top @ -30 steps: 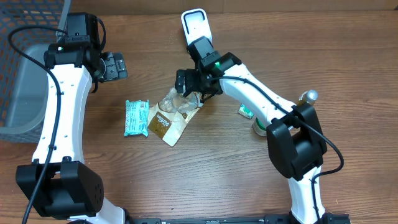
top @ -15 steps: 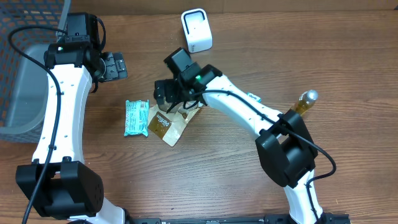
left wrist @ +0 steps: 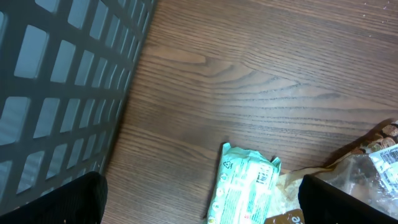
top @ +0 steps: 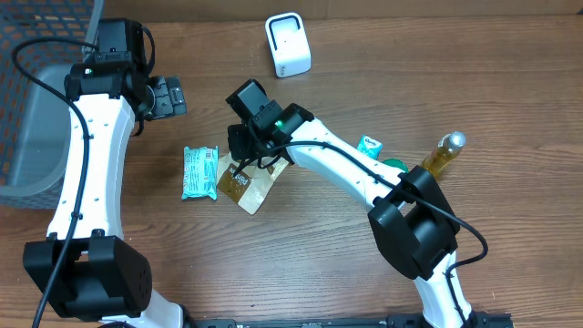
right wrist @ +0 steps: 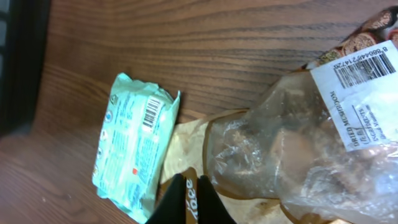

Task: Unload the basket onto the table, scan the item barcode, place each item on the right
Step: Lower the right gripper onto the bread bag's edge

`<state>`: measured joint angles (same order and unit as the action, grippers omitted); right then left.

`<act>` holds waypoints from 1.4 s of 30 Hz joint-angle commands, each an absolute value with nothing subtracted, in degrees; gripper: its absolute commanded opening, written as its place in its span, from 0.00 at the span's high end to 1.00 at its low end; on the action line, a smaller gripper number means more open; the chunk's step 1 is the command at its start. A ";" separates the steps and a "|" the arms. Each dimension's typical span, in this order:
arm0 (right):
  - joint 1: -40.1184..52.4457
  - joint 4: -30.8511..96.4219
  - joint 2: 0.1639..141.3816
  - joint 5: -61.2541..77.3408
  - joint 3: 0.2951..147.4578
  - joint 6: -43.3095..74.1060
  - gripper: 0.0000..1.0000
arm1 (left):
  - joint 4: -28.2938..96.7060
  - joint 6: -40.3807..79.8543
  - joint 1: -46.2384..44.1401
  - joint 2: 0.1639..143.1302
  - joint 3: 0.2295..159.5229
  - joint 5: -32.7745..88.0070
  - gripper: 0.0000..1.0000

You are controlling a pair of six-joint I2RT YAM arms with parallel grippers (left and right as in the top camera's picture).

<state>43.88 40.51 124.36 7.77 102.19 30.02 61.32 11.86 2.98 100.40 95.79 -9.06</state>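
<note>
While the right hand [right wrist: 186, 191] sits pressed together over the snack pouch's [top: 250, 187] brown edge mid-surface [top: 510, 273], nothing is scanned yet. The scanner [top: 288, 44] stands at twelve o'clock, well apart. The left hand [top: 169, 97] hangs spread at ten o'clock.

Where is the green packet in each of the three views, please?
Overhead: the green packet lies left of centre.
Left wrist: the packet is at bottom centre, cut off by the lower edge.
Right wrist: the packet fills the left half, tilted.
Shared landmark: the brown snack bag lies just right of the packet in every view.
</note>
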 commanded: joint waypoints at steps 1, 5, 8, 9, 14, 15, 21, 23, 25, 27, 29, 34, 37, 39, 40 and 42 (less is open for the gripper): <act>45.01 39.40 124.42 7.11 101.30 30.44 0.96 | 61.28 11.79 2.59 99.98 96.79 -9.41 0.00; 46.09 36.34 124.42 7.11 99.07 30.44 0.96 | 61.28 11.79 2.59 99.98 96.79 -9.41 0.00; 46.78 34.63 124.42 7.09 97.30 30.44 0.93 | 61.25 11.79 2.59 99.98 96.79 -9.41 0.00; 46.89 34.68 124.42 7.11 97.06 30.44 0.92 | 61.25 11.79 2.59 99.98 96.79 -9.41 0.01; 46.98 38.22 124.42 7.14 96.75 30.41 0.94 | 61.28 11.79 2.59 99.98 96.79 -9.41 0.00; 46.98 38.22 124.42 7.11 96.75 30.41 0.94 | 61.28 11.79 2.59 99.98 96.79 -9.41 0.00; 46.98 37.80 124.42 4.03 96.75 30.41 0.91 | 61.28 11.79 2.59 99.98 96.79 -9.41 0.00; 46.98 37.85 124.42 3.95 96.68 30.41 0.90 | 61.28 11.79 2.59 99.98 96.79 -9.41 0.01; 46.98 37.74 124.42 3.95 96.40 30.44 0.90 | 61.28 11.79 2.59 99.98 96.79 -9.41 0.01; 46.98 37.52 124.42 3.95 95.83 30.46 0.90 | 61.28 11.79 2.59 99.98 96.79 -9.41 0.00; 46.98 37.04 124.42 3.95 95.02 30.46 0.89 | 61.28 11.79 2.59 99.98 96.79 -9.41 0.00; 46.98 36.86 124.42 4.19 94.21 30.44 0.85 | 61.28 11.79 2.59 99.98 96.79 -9.41 0.00; 46.98 37.69 124.42 4.14 94.21 30.41 0.83 | 61.25 11.79 2.59 99.98 96.79 -9.41 0.00; 46.98 38.85 124.42 4.14 94.21 30.41 0.79 | 61.28 11.79 2.59 99.98 96.79 -9.41 0.01; 46.98 39.40 124.42 4.14 94.21 30.41 0.78 | 61.25 11.79 2.59 99.98 96.79 -9.41 0.00; 46.89 40.86 124.42 4.14 94.21 30.41 0.77 | 61.28 11.79 2.59 99.98 96.79 -9.41 0.00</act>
<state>46.96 40.05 124.36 4.86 94.48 30.22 61.34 11.88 2.98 100.40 95.79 -9.06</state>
